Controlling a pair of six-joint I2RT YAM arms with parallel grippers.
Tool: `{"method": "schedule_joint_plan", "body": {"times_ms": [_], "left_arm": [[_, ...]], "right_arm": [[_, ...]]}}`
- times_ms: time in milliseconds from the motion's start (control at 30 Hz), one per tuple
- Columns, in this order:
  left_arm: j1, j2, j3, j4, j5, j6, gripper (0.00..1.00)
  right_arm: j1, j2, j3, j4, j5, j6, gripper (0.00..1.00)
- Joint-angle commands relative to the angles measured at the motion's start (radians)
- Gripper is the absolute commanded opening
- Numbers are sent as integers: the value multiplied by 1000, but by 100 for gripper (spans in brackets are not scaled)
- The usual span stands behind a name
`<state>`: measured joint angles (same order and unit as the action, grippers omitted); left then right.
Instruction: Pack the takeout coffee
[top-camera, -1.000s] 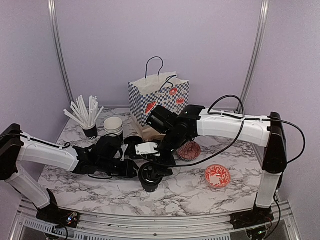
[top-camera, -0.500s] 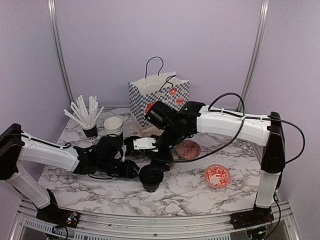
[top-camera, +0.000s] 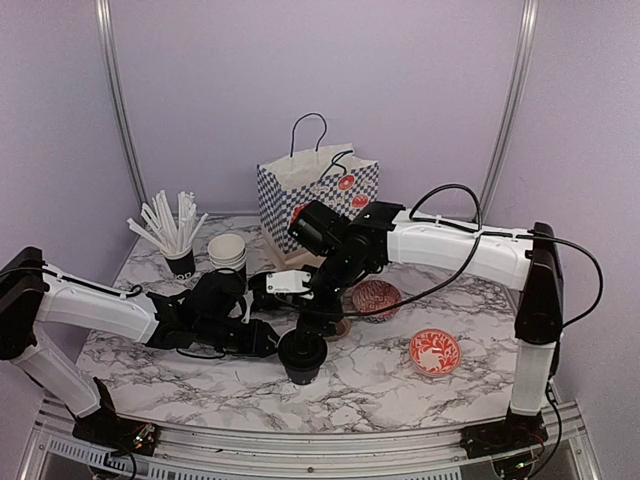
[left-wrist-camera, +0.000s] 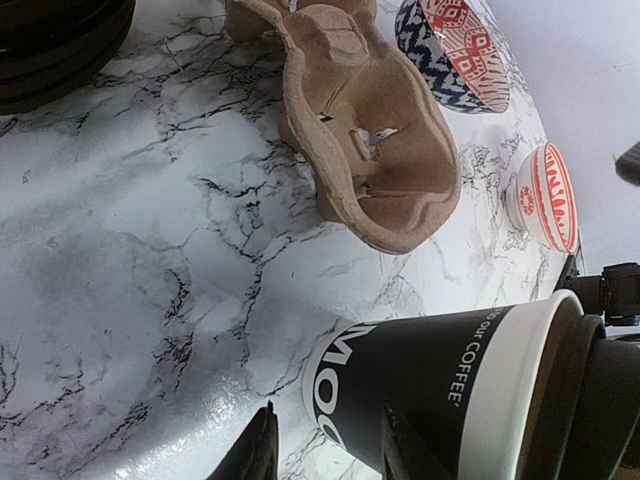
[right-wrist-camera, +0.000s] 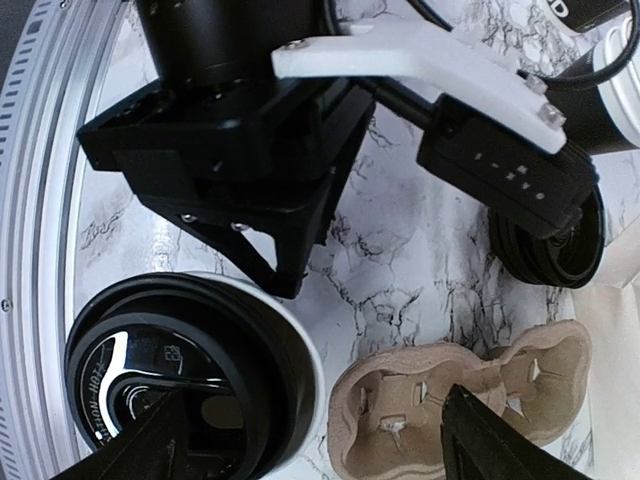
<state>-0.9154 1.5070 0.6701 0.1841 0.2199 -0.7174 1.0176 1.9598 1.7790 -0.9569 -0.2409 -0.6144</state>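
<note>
At the far left of the marble worktop (top-camera: 400, 390) stands a black cup of white straws (top-camera: 178, 240). A short stack of empty cups (top-camera: 227, 250) is just to its right. The left arm lies low across the worktop, and the left claw (top-camera: 272, 340) pinches the coffee cup (top-camera: 302, 370) near the front middle. In the left wrist view its two fingers (left-wrist-camera: 262, 450) sit on either side of the cup's lower body, close to the white lettering, partly closed against the black wall.

The cup stands upright on the worktop with a black lid (top-camera: 300, 347) on top. In the right wrist view a strip of white rim shows past one edge of the lid.

The right claw (top-camera: 318, 325) hangs just above the cup, its jaws spread wide with nothing between them. From its own camera, one of its fingers (right-wrist-camera: 150, 445) lies over the edge of the lid and the other over the cardboard cup carrier (right-wrist-camera: 460, 410). Whether either one touches anything cannot be told.

The carrier lies just beside the cup, its pockets bare. A stack of spare black lids (right-wrist-camera: 550, 240) sits past the body of the left claw. Further right are two patterned bowls, one (top-camera: 378, 298) near the carrier and a red-and-white one (top-camera: 435, 350) closer to the front edge. A checked paper bag (top-camera: 318, 195) stands upright at the back.
</note>
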Motion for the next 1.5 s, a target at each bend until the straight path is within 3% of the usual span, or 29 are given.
{"method": "schedule_joint_plan", "body": {"times_ms": [0,867,1200,1467], "left_arm": [[3,-6,-7,31,9,12,36],[1,-10,-18,35,13,14,36],[3,-3,-9,34,17,19,36],[3,4,-1,32,19,22,36]], "right_arm": [[-16,26,59,20,43,33,84],[-22,-22,68,21,78,53,82],[-18,-98,10,-61,-140,-86,99],[-8,-88,-40,-62,-84,-100,99]]}}
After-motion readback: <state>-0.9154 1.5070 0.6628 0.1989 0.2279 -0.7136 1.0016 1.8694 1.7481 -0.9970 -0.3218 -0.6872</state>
